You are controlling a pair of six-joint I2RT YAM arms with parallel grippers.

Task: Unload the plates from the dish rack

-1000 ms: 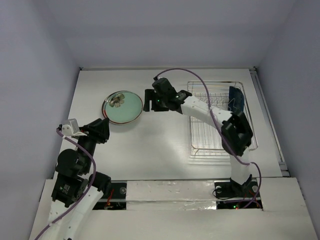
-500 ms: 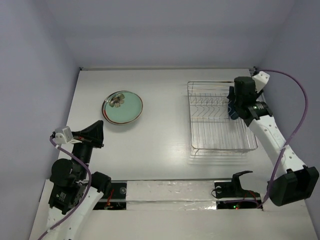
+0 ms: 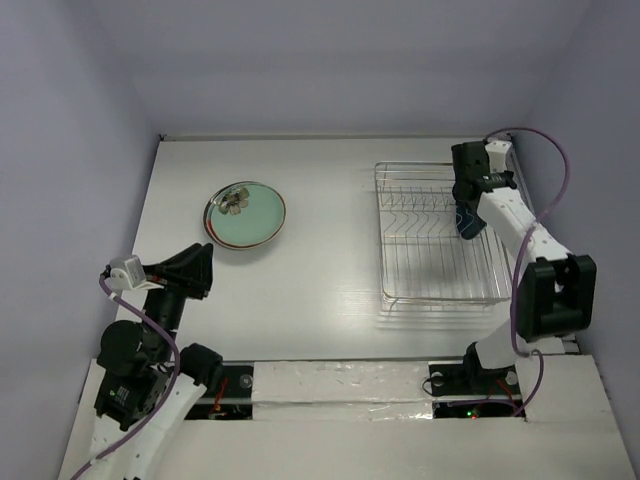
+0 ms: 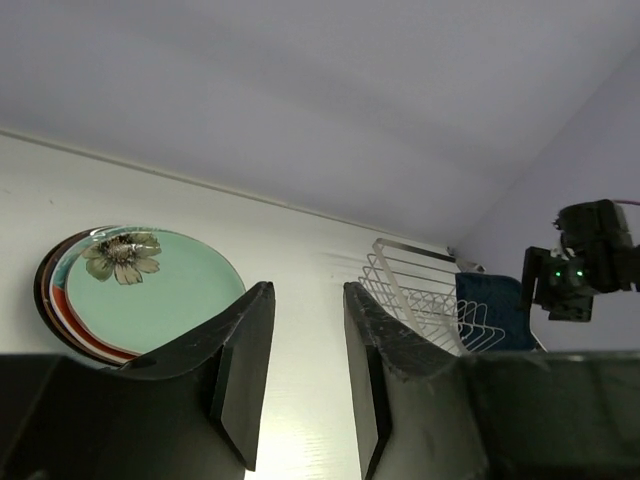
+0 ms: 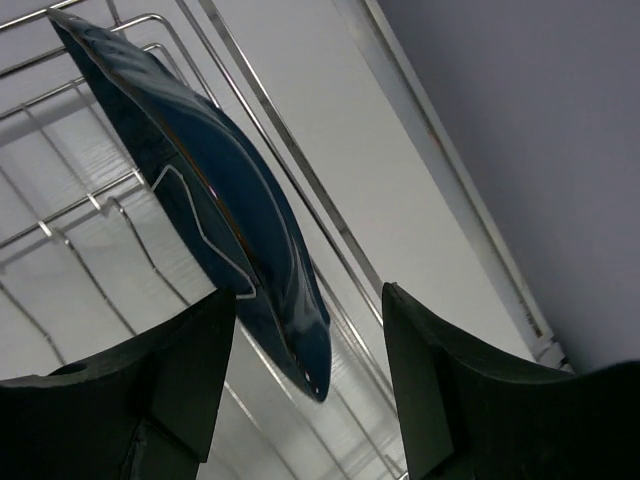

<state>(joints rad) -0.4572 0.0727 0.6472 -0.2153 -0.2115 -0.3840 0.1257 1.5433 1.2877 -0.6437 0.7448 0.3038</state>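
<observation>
Over the white table (image 3: 330,280), seen from above, the plates (image 3: 245,215) lay stacked flat toward 10 o'clock, a pale green one with a flower on top. The dish rack (image 3: 430,250) stood well apart from them at 3 o'clock. A dark blue dish (image 3: 468,218) stood on edge at the rack's 2 o'clock corner, with the right gripper (image 3: 470,185) just above it. The left gripper (image 3: 195,268) hung low at 8 o'clock, near the stack but clear of it. From the left wrist, its two dark fingers (image 4: 245,370) stood a narrow gap apart with nothing between them. The stack showed at 10 o'clock, a red rim peeping out under the green plate, and the rack with the blue dish lay off at 2 o'clock. From the right wrist, the jaws were spread wide to either side of the blue dish's lower edge. Both fingers (image 5: 185,385) stood clear of it, so nothing was gripped, and the dish leaned among the rack's wires.
</observation>
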